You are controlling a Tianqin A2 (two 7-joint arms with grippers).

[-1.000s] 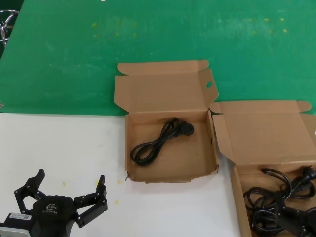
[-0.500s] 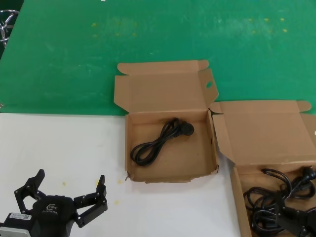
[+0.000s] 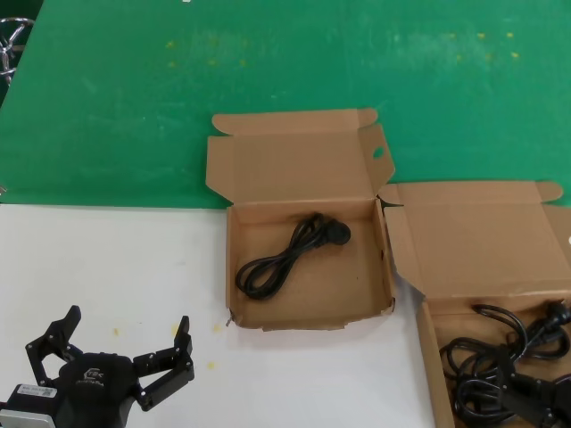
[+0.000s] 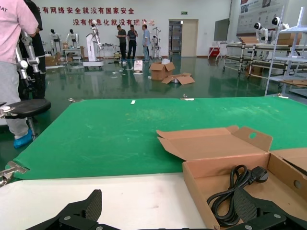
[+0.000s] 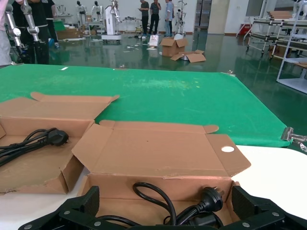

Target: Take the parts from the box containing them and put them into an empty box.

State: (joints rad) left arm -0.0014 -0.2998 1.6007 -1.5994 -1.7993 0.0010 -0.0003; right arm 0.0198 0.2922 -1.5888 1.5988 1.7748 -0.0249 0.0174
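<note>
Left tool [image 3: 111,352] released, parked low over white worktop [image 3: 107,267]; logo on it unreadable. Right tool [image 5: 163,211] w/ fingers spread over the box containing them [image 3: 500,294]. Cable [image 3: 290,254] in the middle box [image 3: 308,312] runs diagonally, plug toward lid.

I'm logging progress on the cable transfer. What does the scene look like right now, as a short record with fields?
middle box: lid open, holds one coiled black cable
right box: lid open, holds a tangle of black cables
left pincer: open, above the white table, apart from both boxes
right pincer: open, low over the right box's tangle of black cables
surface: white table near the robot, green mat beyond
</note>
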